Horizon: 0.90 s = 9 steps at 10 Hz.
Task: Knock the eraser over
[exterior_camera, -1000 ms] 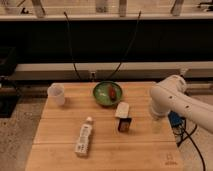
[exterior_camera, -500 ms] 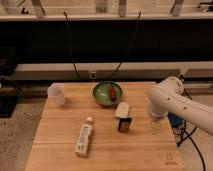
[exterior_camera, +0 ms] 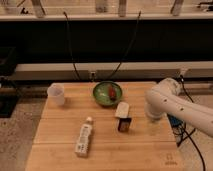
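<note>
Near the centre of the frame, on the wooden table (exterior_camera: 60, 152), sits the eraser (exterior_camera: 123, 116), pale cream on top and dark on its near face, just below the green bowl (exterior_camera: 102, 95). At the right of the frame the white arm (exterior_camera: 167, 102) bends down over the table's right part, and the gripper (exterior_camera: 153, 128) hangs beneath it, right of the eraser and apart from it; whether it is apart or together I cannot tell. A white bottle (exterior_camera: 84, 140) lies lower left, and a translucent cup (exterior_camera: 56, 94) stands upper left.
</note>
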Motion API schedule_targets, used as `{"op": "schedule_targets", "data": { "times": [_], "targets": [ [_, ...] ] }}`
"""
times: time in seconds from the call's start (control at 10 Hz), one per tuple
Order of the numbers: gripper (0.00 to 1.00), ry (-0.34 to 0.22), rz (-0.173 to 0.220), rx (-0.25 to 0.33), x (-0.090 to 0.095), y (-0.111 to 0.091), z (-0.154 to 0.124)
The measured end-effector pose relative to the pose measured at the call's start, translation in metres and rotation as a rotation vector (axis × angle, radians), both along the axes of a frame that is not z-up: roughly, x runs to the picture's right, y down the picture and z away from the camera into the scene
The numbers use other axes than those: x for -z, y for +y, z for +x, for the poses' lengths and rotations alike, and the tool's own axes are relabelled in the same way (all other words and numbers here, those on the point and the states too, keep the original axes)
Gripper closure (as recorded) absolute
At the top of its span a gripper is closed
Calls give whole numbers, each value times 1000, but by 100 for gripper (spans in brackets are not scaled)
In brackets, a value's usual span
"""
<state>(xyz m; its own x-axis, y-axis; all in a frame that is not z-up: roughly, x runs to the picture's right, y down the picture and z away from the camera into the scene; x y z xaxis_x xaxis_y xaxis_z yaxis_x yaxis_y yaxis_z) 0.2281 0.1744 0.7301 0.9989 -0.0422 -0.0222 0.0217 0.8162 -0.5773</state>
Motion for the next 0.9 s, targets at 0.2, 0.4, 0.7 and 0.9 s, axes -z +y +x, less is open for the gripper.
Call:
{"op": "schedule_targets", "data": {
  "times": [0.2,0.4,0.7,0.9],
  "targets": [
    [41,-3,0,1,-3,2,-5],
    [52,-6,2,1,-4,3,-10],
    [68,-14,-3,13,-9,7,-22],
    [90,-34,-8,41,-13,7,-44]
  ]
}}
